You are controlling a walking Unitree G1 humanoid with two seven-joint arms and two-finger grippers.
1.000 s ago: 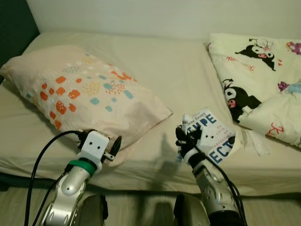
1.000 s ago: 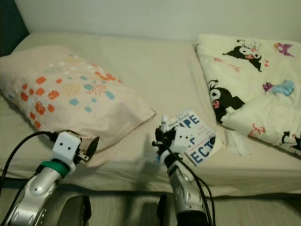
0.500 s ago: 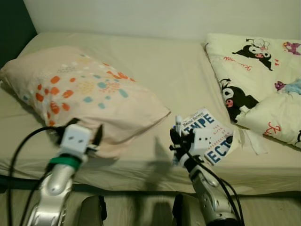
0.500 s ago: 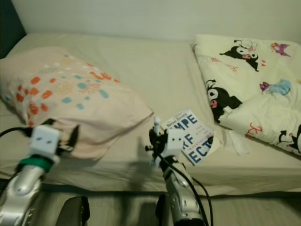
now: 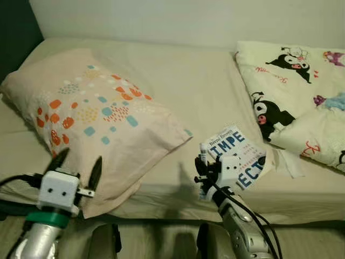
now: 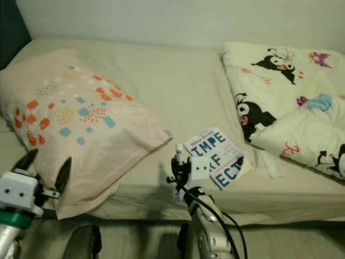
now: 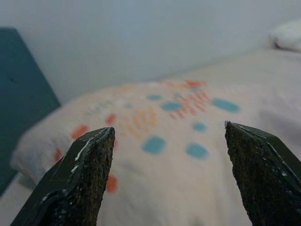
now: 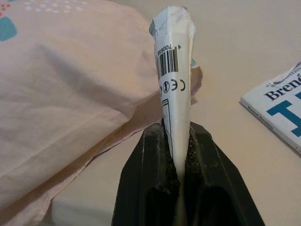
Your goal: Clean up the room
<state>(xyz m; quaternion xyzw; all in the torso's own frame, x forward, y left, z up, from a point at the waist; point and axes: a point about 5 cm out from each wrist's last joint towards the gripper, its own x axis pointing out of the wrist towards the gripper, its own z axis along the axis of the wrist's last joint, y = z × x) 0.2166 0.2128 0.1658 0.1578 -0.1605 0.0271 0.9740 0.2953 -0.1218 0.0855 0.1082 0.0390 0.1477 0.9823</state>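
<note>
Two robot arms reach over a bed from the bottom of the frame. The right gripper [image 8: 176,141], low and centre, has its fingers pressed together on a small white tube [image 8: 174,80] printed with a barcode, its crimped end pointing up, seemingly lifted off the sheet [image 5: 210,91] to be tidied away. Just right of it, a blue-and-white book [image 5: 237,156] lies flat on the bed. The left gripper [image 5: 75,168], at lower left, holds its fingers spread wide with nothing between them, aimed at the near edge of the spotted pillow [image 5: 91,118], perhaps readying a grasp. A cartoon-print quilt [image 5: 302,102] is bunched at upper right. Compared with a second ago, the left gripper has dropped back from the pillow's edge, and the tube rides slightly lower.
</note>
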